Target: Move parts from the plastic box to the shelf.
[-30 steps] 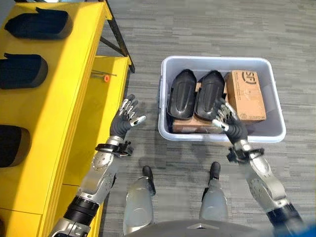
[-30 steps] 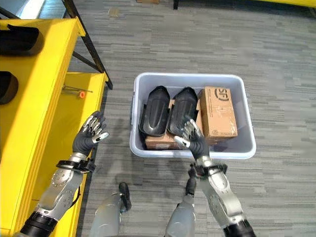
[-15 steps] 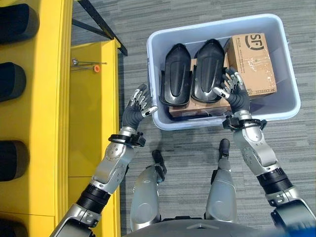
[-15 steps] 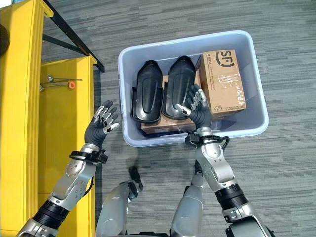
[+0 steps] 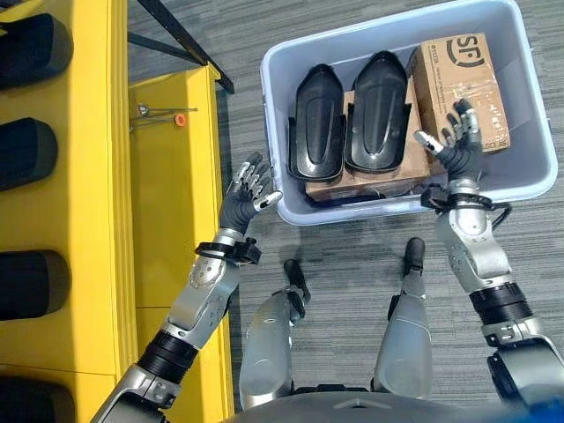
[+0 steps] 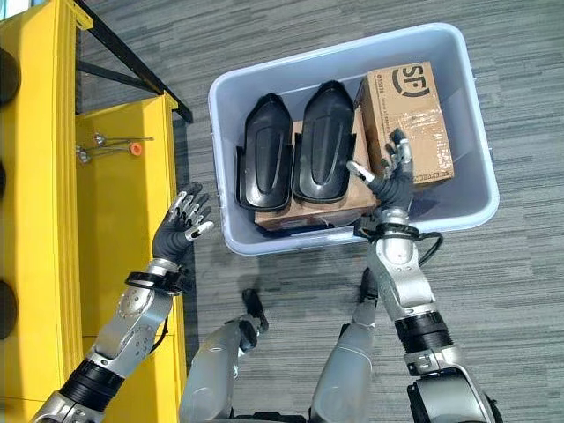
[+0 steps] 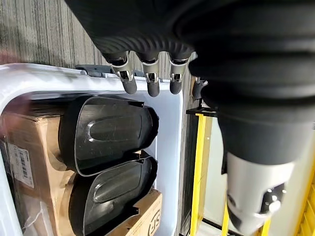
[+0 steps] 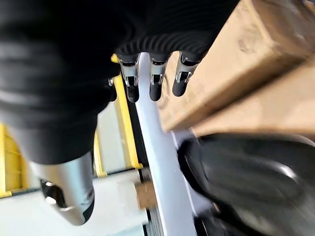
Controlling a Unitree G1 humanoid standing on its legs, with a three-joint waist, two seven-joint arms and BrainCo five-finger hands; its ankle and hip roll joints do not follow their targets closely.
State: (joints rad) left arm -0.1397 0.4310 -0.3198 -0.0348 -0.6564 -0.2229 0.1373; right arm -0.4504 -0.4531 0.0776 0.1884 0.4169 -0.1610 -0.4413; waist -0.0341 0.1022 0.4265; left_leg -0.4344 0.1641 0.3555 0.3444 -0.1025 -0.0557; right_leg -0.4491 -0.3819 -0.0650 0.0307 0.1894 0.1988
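Inside box (image 5: 291,53), parts (image 5: 347,113) lengthwise away.

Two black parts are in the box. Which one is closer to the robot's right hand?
The black part next to the cardboard carton. The right hand hovers open over the carton's near end; the other part lies one place further off, toward the shelf.

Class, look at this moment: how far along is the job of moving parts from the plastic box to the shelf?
Done: several black parts already sit on the yellow shelf, such as one. In hand: nothing; the left hand is open beside the plastic box, and the right hand is open over the cardboard box. Left: two black parts remain in the box.
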